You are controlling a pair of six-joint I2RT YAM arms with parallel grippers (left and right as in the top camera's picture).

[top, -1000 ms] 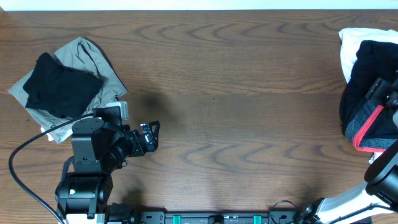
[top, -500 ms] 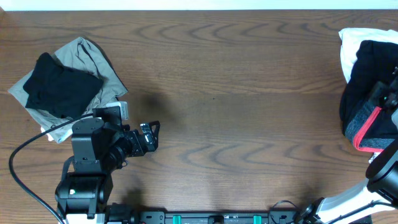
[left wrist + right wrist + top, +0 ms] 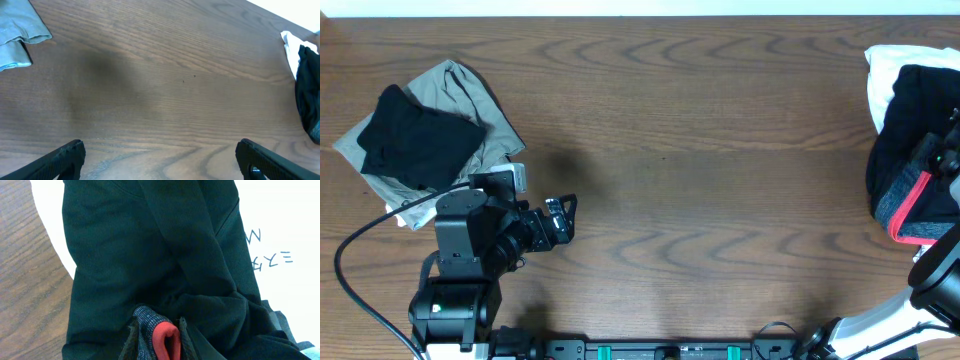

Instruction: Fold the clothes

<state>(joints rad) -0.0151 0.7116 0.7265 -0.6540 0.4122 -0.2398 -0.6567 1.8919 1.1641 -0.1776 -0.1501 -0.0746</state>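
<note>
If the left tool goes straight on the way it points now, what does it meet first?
Probably the bare table: the open left tool seems to tilt slightly down at it. If it runs level, the way looks free up to the black garment far ahead.

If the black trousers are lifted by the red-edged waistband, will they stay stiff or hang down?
Probably hang: the black trousers lie in soft folds, so they look floppy. Likely light: the fabric seems thin. The waistband, bunched in the right tool, looks thicker and may grip better.

Overhead looks straight down; right wrist sits close above the clothes [image 3: 150, 255].
</note>
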